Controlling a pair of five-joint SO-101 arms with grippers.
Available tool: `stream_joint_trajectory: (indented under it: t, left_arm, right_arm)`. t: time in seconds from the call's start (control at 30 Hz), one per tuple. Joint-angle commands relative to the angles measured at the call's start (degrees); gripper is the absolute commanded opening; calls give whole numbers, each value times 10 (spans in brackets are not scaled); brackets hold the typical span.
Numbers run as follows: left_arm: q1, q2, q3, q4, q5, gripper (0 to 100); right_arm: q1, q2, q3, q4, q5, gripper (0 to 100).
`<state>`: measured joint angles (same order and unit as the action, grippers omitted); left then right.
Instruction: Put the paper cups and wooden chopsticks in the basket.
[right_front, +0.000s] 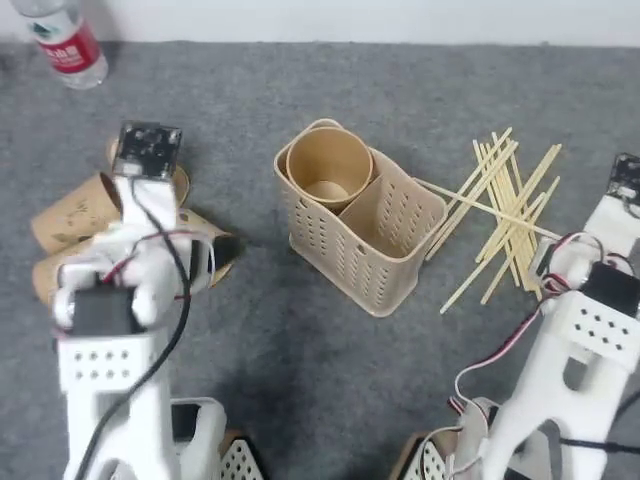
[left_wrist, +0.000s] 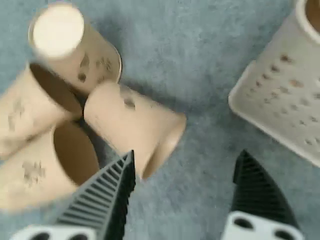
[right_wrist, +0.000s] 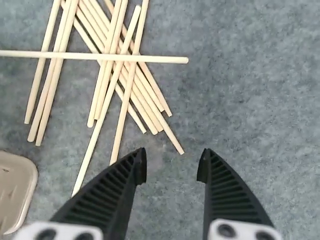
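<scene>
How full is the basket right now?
Partly: one paper cup stands upright in one compartment of the basket; the other compartment looks empty.

From high up and well back, looks steeply down over the whole table, facing the wall at the far edge. From the left wrist, peers down past the left gripper, close above the paper cups, catching a side of the basket. From the right wrist, faces down past the right gripper, close over the chopsticks and one basket corner. Shares the basket across all three.
</scene>
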<state>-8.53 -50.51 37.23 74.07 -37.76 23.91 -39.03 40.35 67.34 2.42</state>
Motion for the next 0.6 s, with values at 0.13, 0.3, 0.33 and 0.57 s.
stream_joint_trajectory:
  t: [0.13,0.3,0.33,0.57]
  left_arm:
    - [-41,44,165,-283,-132,250]
    - [-90,43,279,-387,-187,254]
    - [-95,43,294,-405,-190,254]
    - [-89,40,309,-427,-189,254]
  right_arm:
    - [-3,1,1,-22,-4,180]
    - [-5,1,3,-22,-4,180]
    - [-5,1,3,-22,-4,180]
    - [-6,1,3,-22,-4,180]
